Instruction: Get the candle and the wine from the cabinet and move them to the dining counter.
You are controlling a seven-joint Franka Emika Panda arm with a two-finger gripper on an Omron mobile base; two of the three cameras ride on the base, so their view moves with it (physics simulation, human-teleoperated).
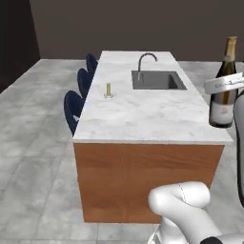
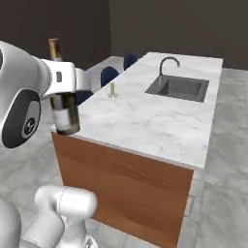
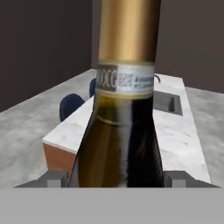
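dark glass wine bottle (image 3: pixel 120 131) fills the frame centre, gripped in my claw (image 3: pixel 116 177); heavy, slick, fragile, so i hold its body above the marble tabletop (image 1: pixel 147 114).

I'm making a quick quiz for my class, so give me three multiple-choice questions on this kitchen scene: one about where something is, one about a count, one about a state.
1. Where does the small pale candle on its round dish stand?
A. on the white marble dining counter, left of the dark inset sink
B. inside the sink
C. on the floor

2. How many navy stools show along the counter in the left base view?
A. one
B. three
C. five

3. What is the state of the dark glass wine bottle with a gold neck?
A. lying on its side
B. upright between the fingers of the gripper
C. standing in the sink

Answers: 1 A, the candle stands on the marble beside the sink; 2 B, three navy backs line the left edge; 3 B, fingertips flank the upright bottle.
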